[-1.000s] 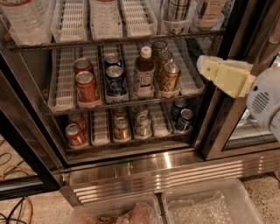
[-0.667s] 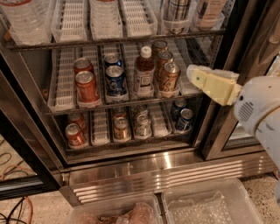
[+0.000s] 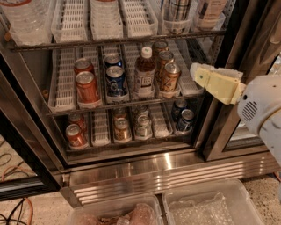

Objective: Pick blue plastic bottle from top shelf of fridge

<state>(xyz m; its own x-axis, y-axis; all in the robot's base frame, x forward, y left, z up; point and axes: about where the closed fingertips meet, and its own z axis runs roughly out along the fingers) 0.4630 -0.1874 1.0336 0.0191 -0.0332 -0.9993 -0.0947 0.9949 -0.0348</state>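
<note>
The fridge point(image 3: 145, 169) stands open with its ribbed steel base below. The top shelf point(image 3: 109, 40) runs along the upper edge of the camera view, with white slotted lane trays. The blue plastic bottle point(image 3: 210, 9) stands at its far right; only its lower part with the pale label band shows. A can point(image 3: 178, 9) stands just left of it. My gripper point(image 3: 196, 72), a cream-yellow block on a white arm, reaches in from the right at the height of the middle shelf. It sits below the bottle and holds nothing that I can see.
A clear ribbed water bottle point(image 3: 19, 19) stands at the top shelf's left. The middle shelf holds soda cans point(image 3: 87, 87) and a brown bottle with a white cap point(image 3: 145, 72). More cans point(image 3: 74, 134) stand on the lower shelf. Black door frame point(image 3: 228, 114) at the right. Clear bins point(image 3: 210, 206) on the floor.
My gripper has moved left and a little down, toward the right end of the middle shelf. Bottles and cans have not moved.
</note>
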